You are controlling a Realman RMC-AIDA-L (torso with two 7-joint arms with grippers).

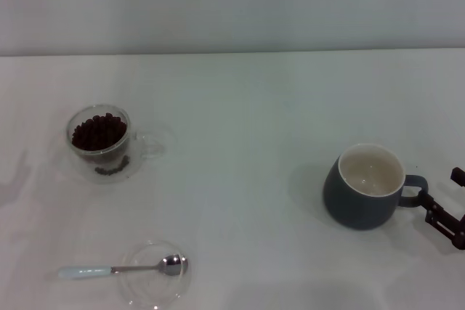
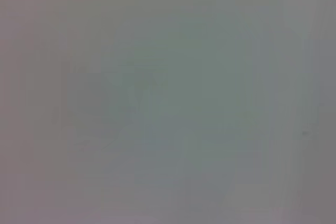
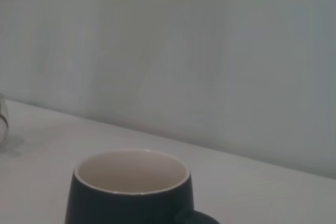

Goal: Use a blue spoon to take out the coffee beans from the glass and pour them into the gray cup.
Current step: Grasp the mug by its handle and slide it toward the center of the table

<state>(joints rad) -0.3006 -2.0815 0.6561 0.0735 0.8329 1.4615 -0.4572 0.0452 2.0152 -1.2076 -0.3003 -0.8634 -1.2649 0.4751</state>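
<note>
The glass [image 1: 100, 141] stands at the table's left, filled with dark coffee beans [image 1: 97, 132]. Nearer the front edge, the blue spoon [image 1: 120, 269] lies flat, its metal bowl resting in a clear round dish [image 1: 152, 292] and its pale handle pointing left. The gray cup [image 1: 367, 188] stands at the right with its cream inside bare and its handle facing right; the right wrist view shows the gray cup [image 3: 131, 192] close up. My right gripper [image 1: 445, 195] sits at the right edge just beyond the cup's handle, open, holding nothing. My left gripper is out of view.
The white table [image 1: 240, 107] runs back to a pale wall. A sliver of the glass [image 3: 2, 121] shows at the edge of the right wrist view. The left wrist view shows only a blank grey surface.
</note>
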